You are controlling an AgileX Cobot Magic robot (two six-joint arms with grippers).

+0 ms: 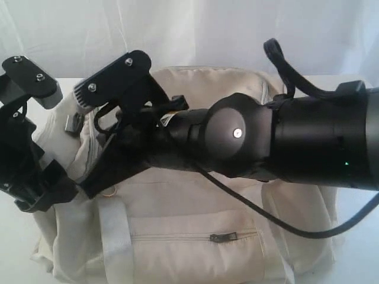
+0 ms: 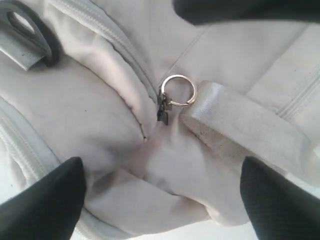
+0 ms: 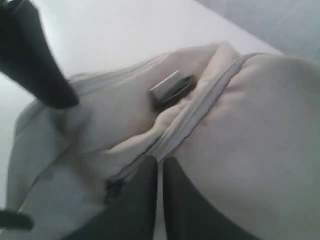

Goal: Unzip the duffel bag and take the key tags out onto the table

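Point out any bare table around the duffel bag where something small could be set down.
Bare table borders the duffel bag beside the left arm, and a second patch under the right arm. The bag's top is crowded: both arms meet there.

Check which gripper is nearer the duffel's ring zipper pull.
Right, probably. The right gripper is closed at the zipper line beside the ring zipper pull; the left gripper hangs open, the pull ahead of its fingers.

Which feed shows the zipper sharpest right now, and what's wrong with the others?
Left wrist view: sharpest, evenly lit, the ring on the zipper pull crisp. Right wrist view: soft and dim, right gripper a dark blur. Exterior view: right arm hides the duffel bag top.
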